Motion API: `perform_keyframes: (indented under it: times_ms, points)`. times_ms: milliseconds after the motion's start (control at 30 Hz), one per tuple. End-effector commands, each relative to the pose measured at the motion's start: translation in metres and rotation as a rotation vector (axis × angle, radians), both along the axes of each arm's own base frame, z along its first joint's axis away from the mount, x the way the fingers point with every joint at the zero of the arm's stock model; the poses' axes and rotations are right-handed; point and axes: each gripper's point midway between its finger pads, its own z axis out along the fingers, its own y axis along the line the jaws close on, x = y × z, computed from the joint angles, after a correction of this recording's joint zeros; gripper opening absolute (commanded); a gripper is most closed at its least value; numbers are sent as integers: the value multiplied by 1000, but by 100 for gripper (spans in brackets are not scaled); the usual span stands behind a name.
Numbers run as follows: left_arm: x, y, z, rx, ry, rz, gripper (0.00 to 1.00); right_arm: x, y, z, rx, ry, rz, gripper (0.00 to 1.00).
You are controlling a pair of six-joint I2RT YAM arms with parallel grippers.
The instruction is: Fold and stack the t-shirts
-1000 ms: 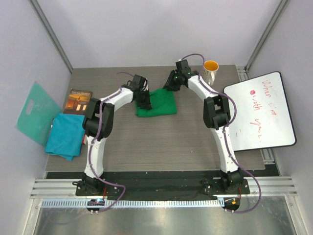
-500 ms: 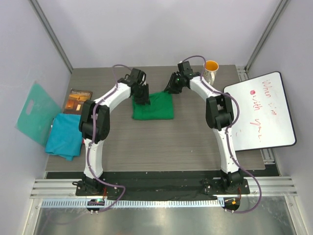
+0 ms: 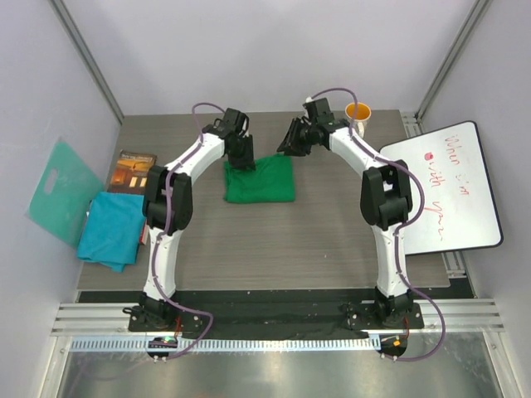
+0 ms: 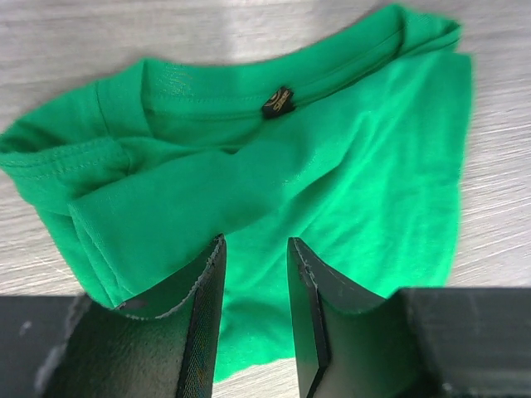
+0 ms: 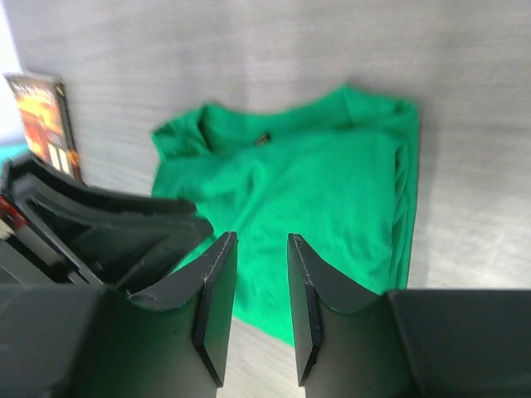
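Two grippers hover by the far edge of the folded green t-shirt (image 3: 260,179), the left gripper (image 4: 255,249) at its far-left corner and the right gripper (image 5: 259,240) at its far-right. Both have fingers spread with nothing between them. Both wrist views show the shirt's black neck label (image 4: 279,102). The overhead and right wrist views show the teal-blue t-shirt (image 3: 110,230), well left of the green one.
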Motion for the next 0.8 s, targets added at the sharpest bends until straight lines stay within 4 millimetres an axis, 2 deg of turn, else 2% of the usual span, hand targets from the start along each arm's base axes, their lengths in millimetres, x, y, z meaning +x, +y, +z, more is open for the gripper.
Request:
perform_keyframes:
  times_ms: [0,167,233,333,367,500,600,767]
  points:
    - [-2,1,8,-9,-16,-7,36,-23,13,7,18,0,62,36]
    - [0,7,-4,18,-18,16,36,-36,23,-16,23,58,99,35]
    - [2,8,-3,15,-19,23,35,-39,29,-21,22,66,112,35]
    - [4,7,9,4,-43,26,35,-40,37,-23,21,63,125,35]
    - [4,7,20,-8,-60,24,36,-40,39,-31,17,77,129,35]
    - [1,4,36,-30,-79,9,36,-43,42,-55,14,131,132,35]
    - [-1,4,31,-26,-64,-2,36,-48,41,-73,-1,169,124,35]
    - [-10,2,16,-27,-7,-20,34,-51,37,-89,-32,194,117,34]
